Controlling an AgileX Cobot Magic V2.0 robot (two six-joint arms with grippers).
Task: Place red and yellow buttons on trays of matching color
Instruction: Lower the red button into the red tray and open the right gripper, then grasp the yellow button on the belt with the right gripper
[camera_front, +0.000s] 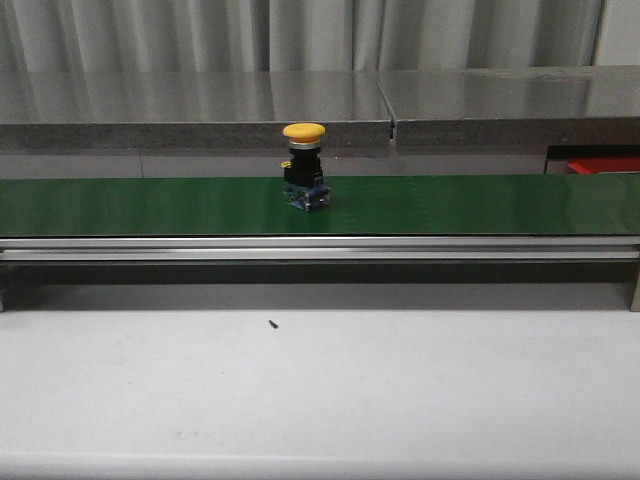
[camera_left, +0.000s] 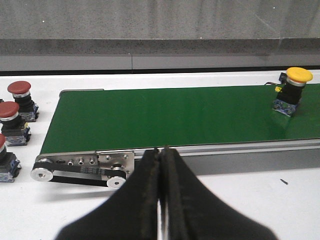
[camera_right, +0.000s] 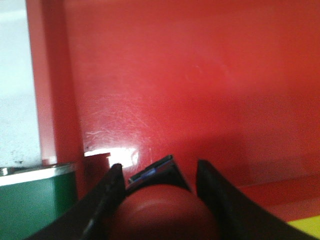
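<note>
right tool (camera_right: 160, 200): pinches red button (camera_right: 162, 212) over red tray (camera_right: 200, 90), which lies directly below | left tool (camera_left: 161, 165): pressed together, empty | yellow button (camera_front: 304, 165): upright on green belt (camera_front: 150, 205), mid-belt.

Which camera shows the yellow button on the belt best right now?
The front view: the yellow button stands centred and unobstructed on the green belt. The left wrist view shows it slightly larger, but near the frame's edge. The right wrist view misses it.
</note>
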